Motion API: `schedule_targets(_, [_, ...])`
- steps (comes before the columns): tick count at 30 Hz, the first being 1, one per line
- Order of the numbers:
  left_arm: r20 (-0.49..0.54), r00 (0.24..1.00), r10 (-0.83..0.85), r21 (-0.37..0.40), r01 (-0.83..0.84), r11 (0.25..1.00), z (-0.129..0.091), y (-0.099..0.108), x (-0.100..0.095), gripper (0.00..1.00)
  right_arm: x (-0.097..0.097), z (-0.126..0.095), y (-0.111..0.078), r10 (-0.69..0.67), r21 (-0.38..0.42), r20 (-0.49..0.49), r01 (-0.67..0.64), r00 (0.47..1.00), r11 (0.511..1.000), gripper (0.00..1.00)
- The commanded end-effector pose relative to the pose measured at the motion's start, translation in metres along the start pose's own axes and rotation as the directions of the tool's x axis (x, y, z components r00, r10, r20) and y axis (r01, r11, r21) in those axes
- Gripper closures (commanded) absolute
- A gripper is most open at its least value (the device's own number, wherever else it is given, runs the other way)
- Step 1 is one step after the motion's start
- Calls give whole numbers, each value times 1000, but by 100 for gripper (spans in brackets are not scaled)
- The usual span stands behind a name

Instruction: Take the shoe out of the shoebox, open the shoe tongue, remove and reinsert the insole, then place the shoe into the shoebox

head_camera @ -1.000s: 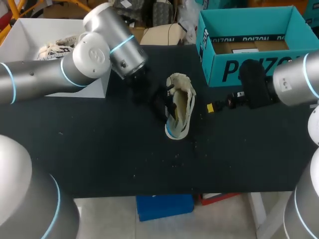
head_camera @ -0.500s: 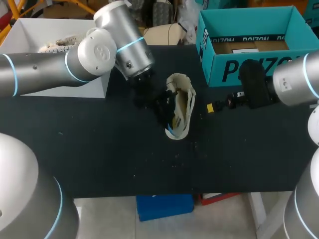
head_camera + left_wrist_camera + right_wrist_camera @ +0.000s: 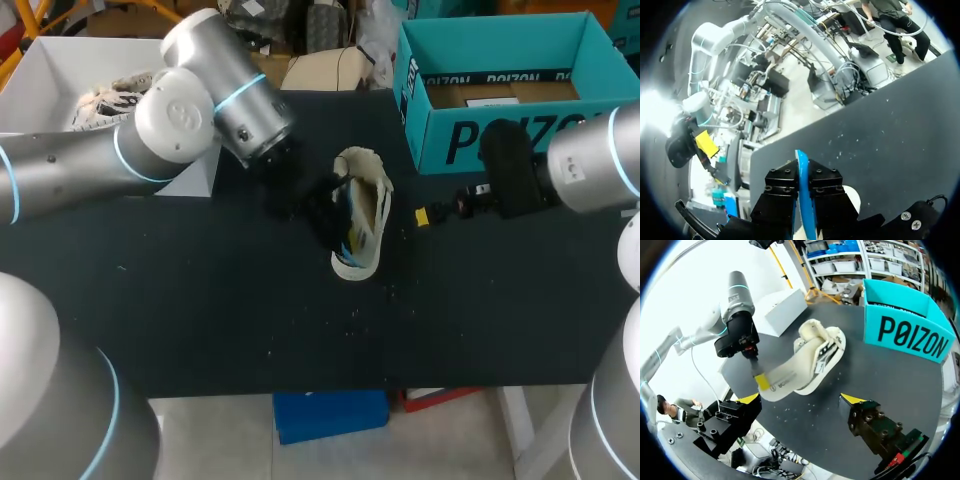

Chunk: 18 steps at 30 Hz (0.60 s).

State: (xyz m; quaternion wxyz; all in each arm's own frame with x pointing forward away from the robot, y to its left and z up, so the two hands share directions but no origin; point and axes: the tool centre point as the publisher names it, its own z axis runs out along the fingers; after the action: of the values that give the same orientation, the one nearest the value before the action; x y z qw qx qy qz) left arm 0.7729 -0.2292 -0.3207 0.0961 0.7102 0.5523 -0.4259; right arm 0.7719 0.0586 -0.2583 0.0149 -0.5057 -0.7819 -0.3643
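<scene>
Here, left pincer [image 3: 801, 180] clamps the insole [image 3: 786, 382] protruding from the shoe [image 3: 821, 344].

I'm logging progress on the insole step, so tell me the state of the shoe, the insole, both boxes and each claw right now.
Shoe: lying on the table, not in a box.
Insole: partly out of the shoe, gripped at one end.
Left claw: shut on the insole.
Right claw: open, empty.
Teal shoebox: open, no shoe seen inside.
White box: open.
</scene>
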Motion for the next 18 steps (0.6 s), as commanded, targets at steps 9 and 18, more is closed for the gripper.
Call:
schedule_targets(9, [110,994,-13,-60,20,998,8,-4,7,100,1,0,1,0,2,2,0,1000,1000,0])
schedule_targets(18, [114,993,2,-69,6,998,-3,11,3,100,1,0,1,0,2,2,0,1000,1000,0])
